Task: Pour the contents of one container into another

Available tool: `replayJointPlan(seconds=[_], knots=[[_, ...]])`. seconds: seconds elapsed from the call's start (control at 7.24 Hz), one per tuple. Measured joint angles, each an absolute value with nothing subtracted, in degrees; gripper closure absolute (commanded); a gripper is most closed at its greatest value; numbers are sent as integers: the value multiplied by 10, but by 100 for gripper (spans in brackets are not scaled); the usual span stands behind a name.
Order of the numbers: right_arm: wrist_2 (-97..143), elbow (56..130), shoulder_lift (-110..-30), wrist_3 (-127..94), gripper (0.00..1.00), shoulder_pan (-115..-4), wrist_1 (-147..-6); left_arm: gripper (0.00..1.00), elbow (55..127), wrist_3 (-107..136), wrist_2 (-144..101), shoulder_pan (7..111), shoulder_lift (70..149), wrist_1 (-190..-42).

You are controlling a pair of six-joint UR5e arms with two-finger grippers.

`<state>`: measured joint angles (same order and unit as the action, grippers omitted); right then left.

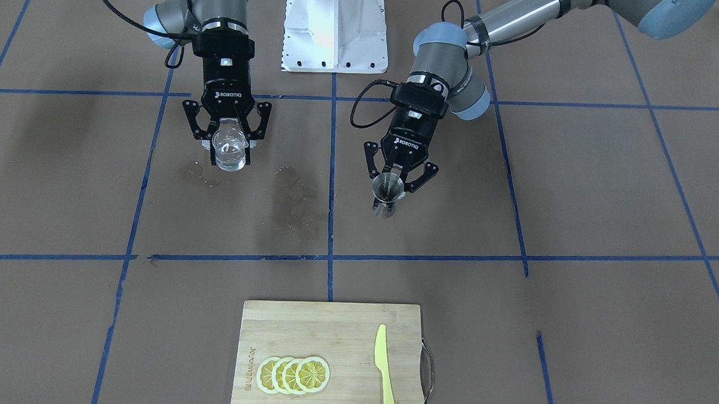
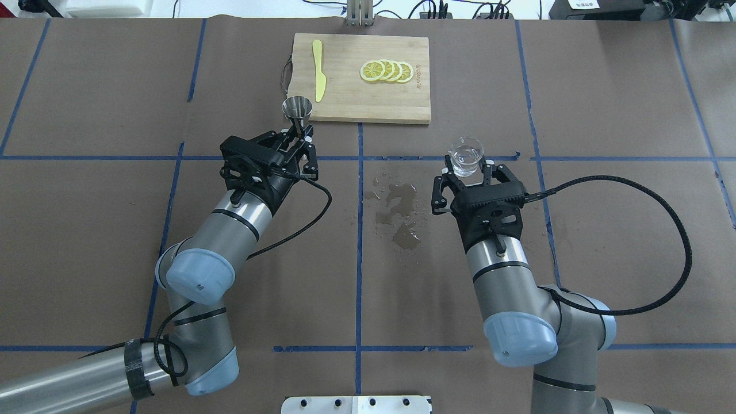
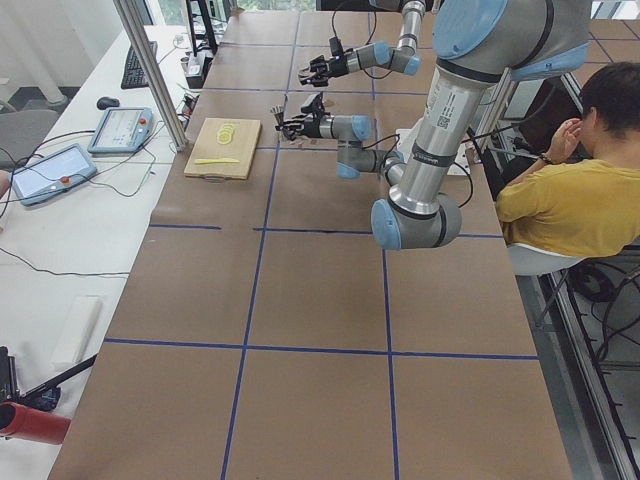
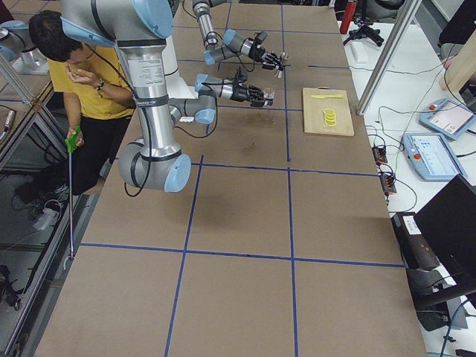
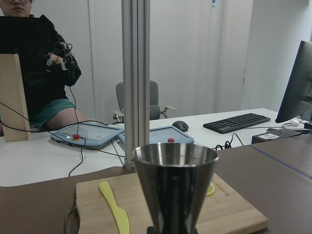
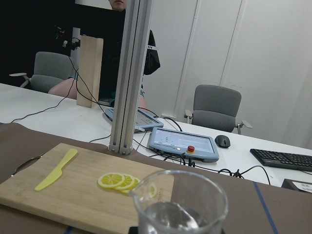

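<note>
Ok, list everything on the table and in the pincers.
Cutting board: one, pale wood, at the table edge far from the robot.
Lemon slices: four, yellow, overlapping on the board.
Knife: one, yellow-green, on the board beside the slices.
Wet patches: a few, dark, on the brown paper between the arms.
Glass tumbler: one, clear, some liquid inside, in the right pincer.
Jigger: one, steel, upright, in the left pincer.
Left pincer: black, shut on the jigger's waist.
Right pincer: black, shut on the tumbler.
</note>
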<state>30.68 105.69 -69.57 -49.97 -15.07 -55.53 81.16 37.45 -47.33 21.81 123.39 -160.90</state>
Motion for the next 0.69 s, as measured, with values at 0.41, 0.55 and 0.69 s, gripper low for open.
replayJointPlan(seconds=[0.41,0.55,0.69], knots=[[332,1078,-642,-489,100,-182,-664,100,780,375,-498,219,1261,-1614],[339,1082,-627,-485,100,-189,-697,100,778,375,-508,218,1268,-1615],[343,1087,-617,-482,100,-193,-724,100,772,374,-515,217,1278,-1615]])
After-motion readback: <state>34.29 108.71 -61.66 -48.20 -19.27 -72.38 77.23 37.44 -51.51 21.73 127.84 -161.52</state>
